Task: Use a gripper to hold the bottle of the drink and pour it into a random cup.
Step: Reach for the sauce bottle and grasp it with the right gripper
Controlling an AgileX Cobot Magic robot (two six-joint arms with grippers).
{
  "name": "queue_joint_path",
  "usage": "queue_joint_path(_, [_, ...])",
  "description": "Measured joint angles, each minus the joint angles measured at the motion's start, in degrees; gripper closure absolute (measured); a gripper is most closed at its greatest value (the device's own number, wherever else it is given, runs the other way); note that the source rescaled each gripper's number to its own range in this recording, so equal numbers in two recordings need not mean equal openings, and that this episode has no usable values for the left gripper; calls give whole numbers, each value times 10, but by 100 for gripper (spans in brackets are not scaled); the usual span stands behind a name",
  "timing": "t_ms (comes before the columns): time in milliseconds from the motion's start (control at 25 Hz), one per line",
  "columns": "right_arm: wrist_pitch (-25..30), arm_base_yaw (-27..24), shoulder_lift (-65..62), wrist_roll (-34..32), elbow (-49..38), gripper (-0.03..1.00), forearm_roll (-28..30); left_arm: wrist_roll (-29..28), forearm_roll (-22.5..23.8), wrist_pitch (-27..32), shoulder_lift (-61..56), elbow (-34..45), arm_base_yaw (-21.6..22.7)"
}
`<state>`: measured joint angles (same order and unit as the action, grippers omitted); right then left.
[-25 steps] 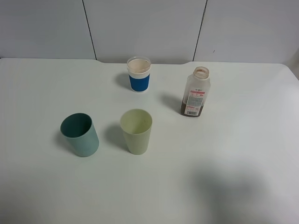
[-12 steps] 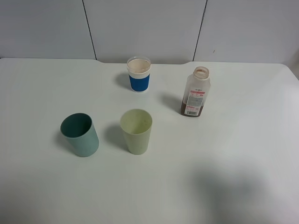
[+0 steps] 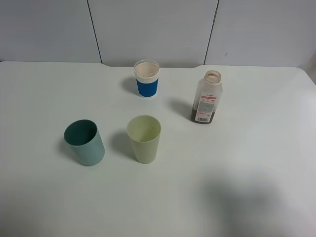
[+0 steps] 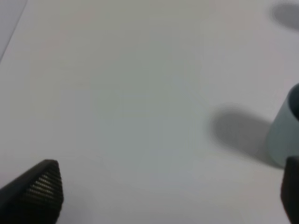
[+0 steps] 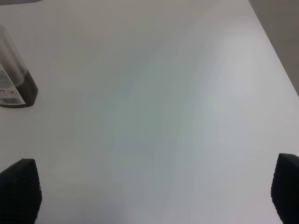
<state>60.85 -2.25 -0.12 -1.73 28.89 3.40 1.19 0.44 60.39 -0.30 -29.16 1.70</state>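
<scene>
**Bottle** [image 3: 206, 98]: small, translucent plastic, wide capless neck, white-and-red label on the front. Stands upright towards the far right corner of the table [image 3: 247, 173], well in from both edges.

**Drink** [image 3: 201, 114]: brown, tea-coloured liquid. Fills only the lower part of the bottle.

**Cup** [image 3: 144, 139]: plain pale yellow-green tumbler, smooth matte plastic, tapered towards the base. Sits upright near the middle of the table, mouth open, well apart from the bottle.

**Teal tumbler** [image 3: 85, 143]: same tapered shape, darker inside. Stands beside the cup on the side towards the left edge, not touching it.

**White cup** [image 3: 147, 79]: blue band around the waist, pale rim. Stands close to the far edge, about midway along it.

**Table**: flat, white, matte, with soft shadows beside each vessel.

**Left gripper** [image 4: 163, 191]: black, with a finely ribbed fingertip [image 4: 44, 186]. Jaws spread wide with nothing between them, over bare table near the teal tumbler.

**Right gripper** [image 5: 152, 191]: black, blunt tips. Jaws fully apart and empty, over bare table near the right edge, clear of the bottle.
</scene>
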Motion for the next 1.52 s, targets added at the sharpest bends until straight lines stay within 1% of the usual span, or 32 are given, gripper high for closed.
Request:
queue_joint_path(400, [0,10,1,0,0,-3,0,0,0,0,0,0,0])
queue_joint_path(560, [-1,10,47,0,1,-3,0,0,0,0,0,0,0])
queue_joint_path(640, [-10,10,83,0,10,-3,-1,0,0,0,0,0,0])
queue_joint_path(840, [-68,10,188,1,51,-3,-2,0,0,0,0,0,0])
queue_joint_path(960, [-108,10,241,13,63,-3,-3,0,0,0,0,0,0])
queue_joint_path(1160, [-168,10,319,27,64,-3,-4,0,0,0,0,0,0])
queue_joint_path(1400, [-225,10,423,28,64,-3,1,0,0,0,0,0,0])
queue_joint_path(1440, [-225,10,423,28,64,-3,1,0,0,0,0,0,0])
queue_joint_path(1520, [-249,10,463,28,64,-3,1,0,0,0,0,0,0])
